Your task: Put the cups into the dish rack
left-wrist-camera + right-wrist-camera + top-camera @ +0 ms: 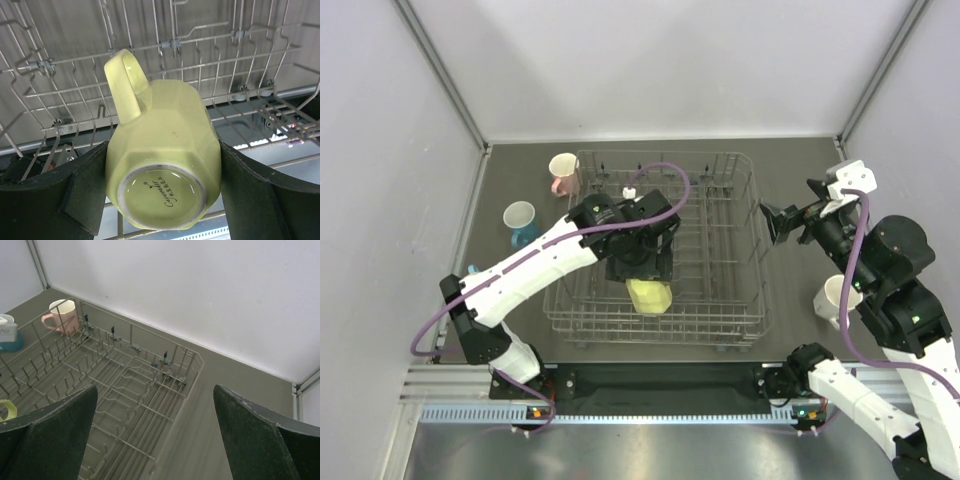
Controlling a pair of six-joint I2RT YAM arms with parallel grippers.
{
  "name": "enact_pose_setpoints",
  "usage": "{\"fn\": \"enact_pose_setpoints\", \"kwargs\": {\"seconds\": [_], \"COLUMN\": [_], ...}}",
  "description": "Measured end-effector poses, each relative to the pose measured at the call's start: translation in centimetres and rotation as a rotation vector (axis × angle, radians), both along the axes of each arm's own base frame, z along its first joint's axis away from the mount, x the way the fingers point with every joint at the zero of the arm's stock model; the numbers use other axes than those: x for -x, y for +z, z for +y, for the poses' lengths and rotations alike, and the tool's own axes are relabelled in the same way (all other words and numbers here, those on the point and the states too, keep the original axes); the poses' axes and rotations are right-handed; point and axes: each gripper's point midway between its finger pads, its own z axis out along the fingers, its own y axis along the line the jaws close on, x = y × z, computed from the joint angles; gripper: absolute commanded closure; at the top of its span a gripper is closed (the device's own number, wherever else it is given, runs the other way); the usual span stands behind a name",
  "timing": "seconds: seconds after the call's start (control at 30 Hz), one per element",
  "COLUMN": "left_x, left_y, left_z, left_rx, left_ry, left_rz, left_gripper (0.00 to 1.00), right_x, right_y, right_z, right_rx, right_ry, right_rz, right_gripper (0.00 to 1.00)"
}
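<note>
left arm (pixel 530 265): stretched over dish rack (pixel 752 300) | left fingers (pixel 50 195): clamped on upturned yellow mug (pixel 165 150) | right arm (pixel 895 260): raised beside rack | right fingers (pixel 50 430): wide apart

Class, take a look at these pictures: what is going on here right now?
The left gripper is clamped on the yellow mug, its base turned toward the wrist camera, over the near part of the dish rack. The right gripper is open and empty, off the rack's right side. The pink mug, blue mug and white mug stand on the table outside the rack, not yet loaded.
</note>
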Motion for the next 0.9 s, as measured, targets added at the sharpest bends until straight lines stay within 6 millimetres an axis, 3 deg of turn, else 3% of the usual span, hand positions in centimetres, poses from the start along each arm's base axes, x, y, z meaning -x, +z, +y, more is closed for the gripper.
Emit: {"fn": "enact_pose_setpoints", "kwargs": {"seconds": [0.23, 0.47, 0.9], "left_x": [0.9, 1.5, 1.8], "left_y": [-0.9, -3.6, -6.5], "left_z": [-0.2, 0.8, 2.5], "left_rx": [-0.014, -0.091, -0.188], "left_ry": [-0.021, -0.023, 0.000], "left_rz": [0.033, 0.078, 0.097], "left_gripper": [1.00, 1.00, 1.00], "right_x": [-0.1, -0.2, -0.2], "right_y": [-0.1, -0.9, -1.2], "right_z": [0.0, 0.1, 0.1], "right_rx": [0.008, 0.018, 0.021], "right_ry": [0.000, 0.001, 0.004], "right_rz": [-0.001, 0.019, 0.028], "right_gripper": [0.02, 0.02, 0.02]}}
